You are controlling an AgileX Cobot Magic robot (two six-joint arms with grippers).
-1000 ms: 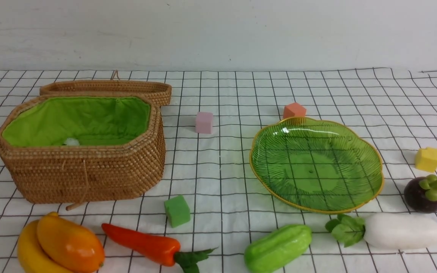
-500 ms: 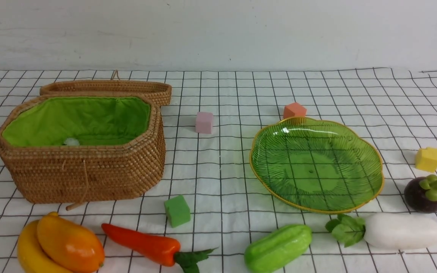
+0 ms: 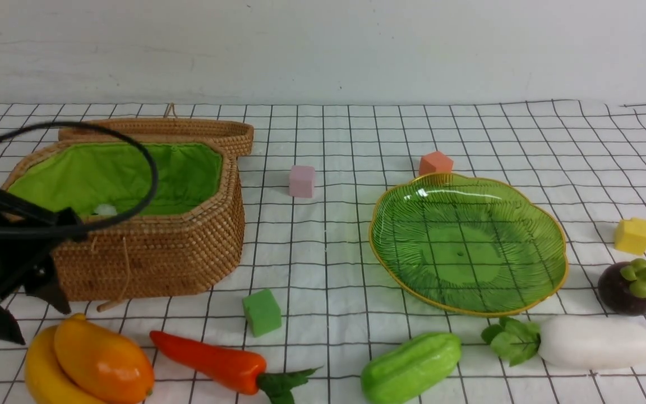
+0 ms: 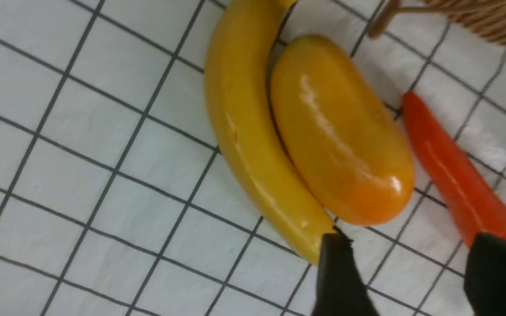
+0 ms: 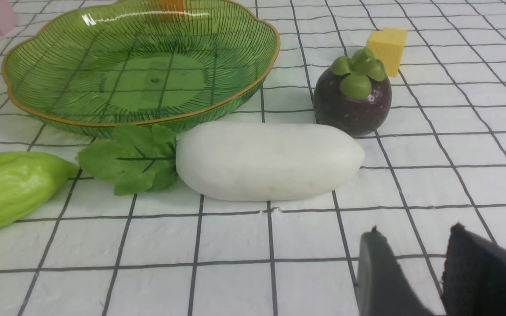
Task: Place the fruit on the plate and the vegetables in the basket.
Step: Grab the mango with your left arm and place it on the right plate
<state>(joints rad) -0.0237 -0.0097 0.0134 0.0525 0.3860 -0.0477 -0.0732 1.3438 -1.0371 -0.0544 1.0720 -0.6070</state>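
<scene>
The mango (image 3: 104, 362) lies against the banana (image 3: 42, 376) at the front left, with the carrot (image 3: 211, 362) beside them. My left gripper (image 3: 44, 325) is open and empty just above and behind them; in the left wrist view (image 4: 406, 245) its tips sit near the banana (image 4: 244, 131), mango (image 4: 341, 131) and carrot (image 4: 455, 175). The gourd (image 3: 410, 367), radish (image 3: 595, 342) and mangosteen (image 3: 628, 286) lie front right by the plate (image 3: 469, 241). The basket (image 3: 143, 258) stands open at the left. My right gripper (image 5: 415, 232) is open, short of the radish (image 5: 270, 160).
Small cubes lie about: pink (image 3: 301, 181), orange (image 3: 435, 163), yellow (image 3: 632, 235), green (image 3: 262, 312). The basket lid (image 3: 160, 129) lies behind the basket. A small white thing (image 3: 105, 210) shows inside the basket. A black cable (image 3: 132, 140) arcs over the basket.
My left arm has come into the front view from the left and now hangs over the basket's front left corner, above the banana and mango. Nothing else has moved.
</scene>
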